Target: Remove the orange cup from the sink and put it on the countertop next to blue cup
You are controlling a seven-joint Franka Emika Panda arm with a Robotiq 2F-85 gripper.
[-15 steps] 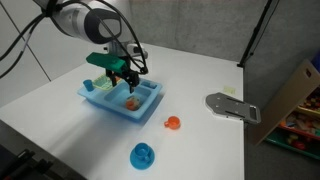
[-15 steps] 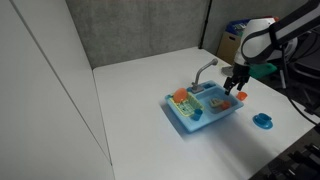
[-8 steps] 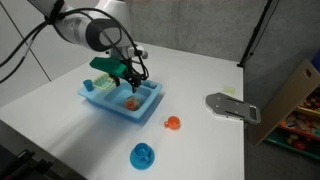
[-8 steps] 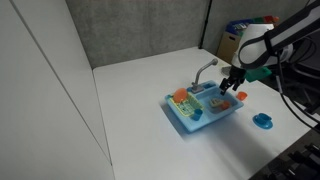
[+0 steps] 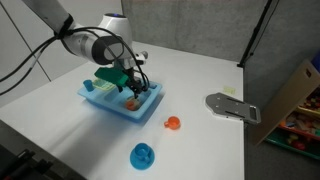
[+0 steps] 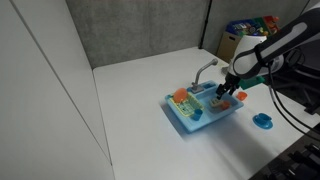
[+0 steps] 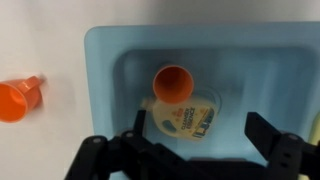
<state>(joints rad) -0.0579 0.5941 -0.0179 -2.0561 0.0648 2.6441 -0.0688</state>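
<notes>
The orange cup (image 7: pixel 173 82) lies in the basin of the blue toy sink (image 7: pixel 100 60), its open mouth towards the wrist camera, against a yellow labelled bottle (image 7: pixel 182 117). In an exterior view it shows as an orange spot (image 5: pixel 130 101) inside the sink (image 5: pixel 125 115). My gripper (image 7: pixel 200 130) is open, fingers spread on either side of the bottle, just above the basin and holding nothing. It hovers over the sink in both exterior views (image 5: pixel 130 88) (image 6: pixel 227 92). The blue cup (image 5: pixel 143 155) (image 6: pixel 263 121) stands on the white countertop in front of the sink.
A second orange piece (image 5: pixel 172 123) (image 7: pixel 18 98) (image 6: pixel 243 96) lies on the countertop beside the sink. The sink has a faucet (image 6: pixel 205 70) and an orange item in its other compartment (image 6: pixel 180 95). A grey flat object (image 5: pixel 232 105) and a cardboard box (image 5: pixel 295 95) are at the table's far side.
My gripper has come down closer over the sink basin, staying open. The cups have not moved.
</notes>
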